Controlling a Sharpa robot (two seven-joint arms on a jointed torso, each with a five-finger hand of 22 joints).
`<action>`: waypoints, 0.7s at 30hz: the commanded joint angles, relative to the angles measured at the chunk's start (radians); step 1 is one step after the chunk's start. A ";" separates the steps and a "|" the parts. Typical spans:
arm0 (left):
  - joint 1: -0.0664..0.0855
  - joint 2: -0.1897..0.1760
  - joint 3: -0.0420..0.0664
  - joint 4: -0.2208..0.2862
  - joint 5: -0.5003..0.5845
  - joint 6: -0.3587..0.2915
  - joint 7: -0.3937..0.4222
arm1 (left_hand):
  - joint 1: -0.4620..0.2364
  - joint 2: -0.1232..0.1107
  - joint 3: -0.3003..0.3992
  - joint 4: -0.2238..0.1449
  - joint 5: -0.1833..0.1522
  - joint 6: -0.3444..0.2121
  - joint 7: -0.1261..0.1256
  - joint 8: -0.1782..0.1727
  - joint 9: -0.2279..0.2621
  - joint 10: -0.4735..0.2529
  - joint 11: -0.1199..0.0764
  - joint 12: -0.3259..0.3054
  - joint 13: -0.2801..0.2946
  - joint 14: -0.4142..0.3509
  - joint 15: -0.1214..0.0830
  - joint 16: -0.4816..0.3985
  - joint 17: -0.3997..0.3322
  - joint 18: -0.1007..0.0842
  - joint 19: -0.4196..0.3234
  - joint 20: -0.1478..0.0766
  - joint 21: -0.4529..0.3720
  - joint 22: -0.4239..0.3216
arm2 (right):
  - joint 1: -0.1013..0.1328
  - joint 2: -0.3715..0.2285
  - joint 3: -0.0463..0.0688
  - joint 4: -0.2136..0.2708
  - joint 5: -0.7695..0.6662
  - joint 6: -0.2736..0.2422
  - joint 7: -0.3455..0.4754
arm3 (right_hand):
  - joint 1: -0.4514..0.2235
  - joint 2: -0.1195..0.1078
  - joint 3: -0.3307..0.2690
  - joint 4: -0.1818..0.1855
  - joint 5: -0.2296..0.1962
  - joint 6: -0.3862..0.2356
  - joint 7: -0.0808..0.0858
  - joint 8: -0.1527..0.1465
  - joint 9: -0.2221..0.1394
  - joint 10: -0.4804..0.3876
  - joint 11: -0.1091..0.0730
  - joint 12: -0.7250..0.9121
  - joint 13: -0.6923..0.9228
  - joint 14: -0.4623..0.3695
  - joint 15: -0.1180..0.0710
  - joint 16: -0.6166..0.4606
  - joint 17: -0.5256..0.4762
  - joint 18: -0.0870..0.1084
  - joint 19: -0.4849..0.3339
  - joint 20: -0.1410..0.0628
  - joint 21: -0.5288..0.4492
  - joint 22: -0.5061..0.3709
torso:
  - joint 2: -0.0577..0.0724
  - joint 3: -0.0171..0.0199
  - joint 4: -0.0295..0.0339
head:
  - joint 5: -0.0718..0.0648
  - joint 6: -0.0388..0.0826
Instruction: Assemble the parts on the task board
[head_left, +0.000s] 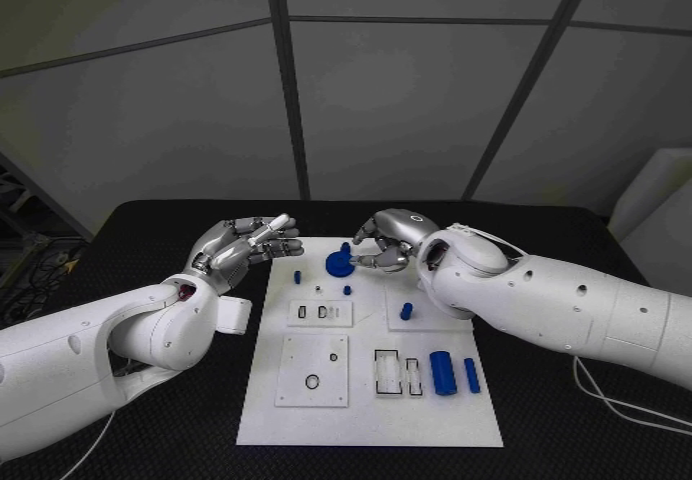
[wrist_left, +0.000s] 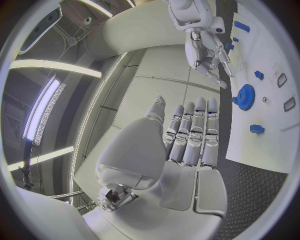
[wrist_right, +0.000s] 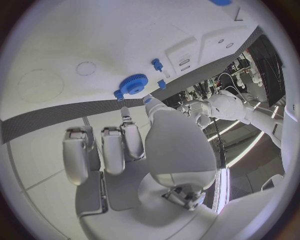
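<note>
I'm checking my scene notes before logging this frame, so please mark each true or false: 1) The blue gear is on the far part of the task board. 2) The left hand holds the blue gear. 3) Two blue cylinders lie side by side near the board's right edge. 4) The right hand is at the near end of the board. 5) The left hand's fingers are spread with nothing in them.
1) True: the blue gear sits on the far part of the task board.
2) False: the left hand holds nothing; the gear sits on the board.
3) True: two blue cylinders lie there.
4) False: the right hand is at the far end, beside the gear.
5) True.
</note>
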 joint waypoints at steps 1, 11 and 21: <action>0.001 -0.003 0.001 0.000 0.000 0.009 0.004 | -0.010 0.004 -0.007 -0.001 -0.005 0.008 0.002 -0.006 -0.001 0.004 0.001 -0.006 -0.001 0.001 0.005 -0.004 -0.001 -0.012 -0.001 0.004 -0.006 -0.001 | 0.002 -0.061 0.000 0.031 0.173 -0.132 0.167 | 0.022 -0.006 0.004 -0.009 0.001 0.015 -0.002 0.005 0.001 -0.002 0.000 -0.013 0.068 0.066 0.006 -0.007 0.088 -0.008 0.105 0.007 0.003 0.263 | -0.002 0.0009 -0.0051 | 0.000 0.005; 0.001 -0.002 0.001 -0.013 0.000 0.012 0.006 | -0.009 0.004 -0.008 -0.002 -0.005 0.008 0.003 -0.007 -0.001 0.004 0.001 -0.007 -0.001 0.001 0.005 -0.005 -0.001 -0.012 -0.001 0.005 -0.006 -0.001 | 0.001 -0.280 -0.001 0.062 0.424 -0.058 0.305 | 0.141 -0.069 -0.013 -0.072 -0.016 0.043 -0.007 -0.006 -0.003 -0.045 -0.006 -0.093 0.006 0.050 0.002 -0.046 0.030 -0.004 0.096 0.003 -0.006 0.249 | -0.006 0.0111 -0.0272 | -0.015 0.018; -0.002 0.005 0.000 -0.027 0.000 0.017 0.008 | -0.009 0.005 -0.008 -0.003 -0.004 0.008 0.002 -0.007 -0.001 0.005 0.001 -0.007 -0.001 0.002 0.005 -0.005 -0.001 -0.012 -0.001 0.005 -0.006 -0.002 | -0.042 -0.335 -0.001 0.026 0.439 -0.011 0.315 | 0.220 -0.077 -0.013 -0.118 -0.004 0.030 -0.005 -0.013 -0.006 -0.044 -0.005 -0.099 0.002 0.054 0.001 -0.043 0.041 -0.004 0.096 0.001 -0.006 0.250 | -0.005 0.0176 -0.0302 | -0.031 0.021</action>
